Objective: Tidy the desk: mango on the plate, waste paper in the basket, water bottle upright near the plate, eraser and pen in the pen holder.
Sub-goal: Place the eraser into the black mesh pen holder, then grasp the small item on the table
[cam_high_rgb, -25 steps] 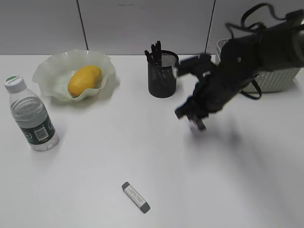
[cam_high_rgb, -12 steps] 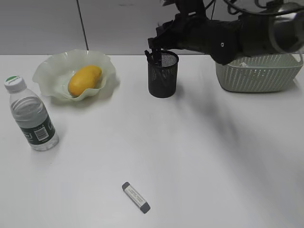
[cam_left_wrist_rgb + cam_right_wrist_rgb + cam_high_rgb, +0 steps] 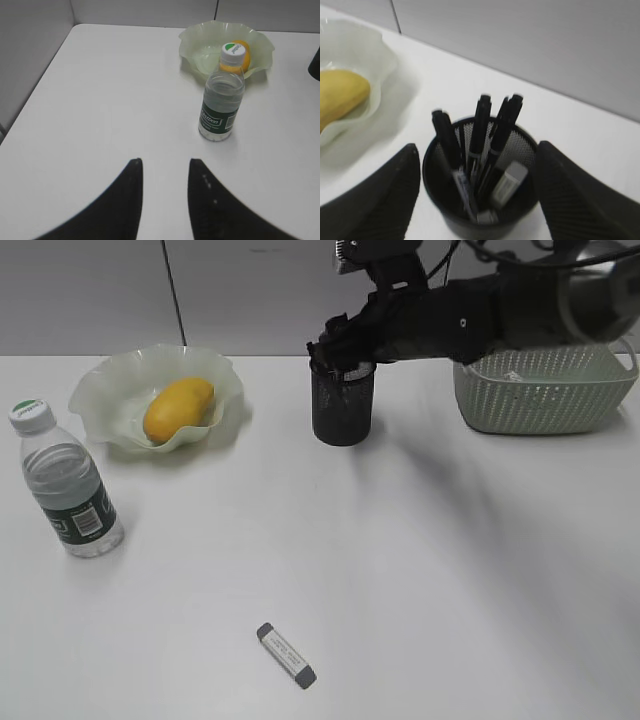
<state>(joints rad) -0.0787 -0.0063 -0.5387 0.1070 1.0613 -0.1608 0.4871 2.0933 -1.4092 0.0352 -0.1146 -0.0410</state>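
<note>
The black mesh pen holder stands at the back centre with several black pens and a grey-white eraser inside it. My right gripper hangs just above its rim, open and empty, with a finger on either side. A second eraser lies flat on the table near the front. The mango lies on the pale green plate. The water bottle stands upright left of the plate. My left gripper is open and empty above bare table, short of the bottle.
The pale green basket stands at the back right behind my right arm, with a small pale scrap inside it. A grey partition wall runs along the table's far edge. The plate shows behind the bottle in the left wrist view.
My right arm swung from the middle of the table up and back to the pen holder, then came down closer over its rim. The eraser it held is now in the pen holder. Nothing else moved.
</note>
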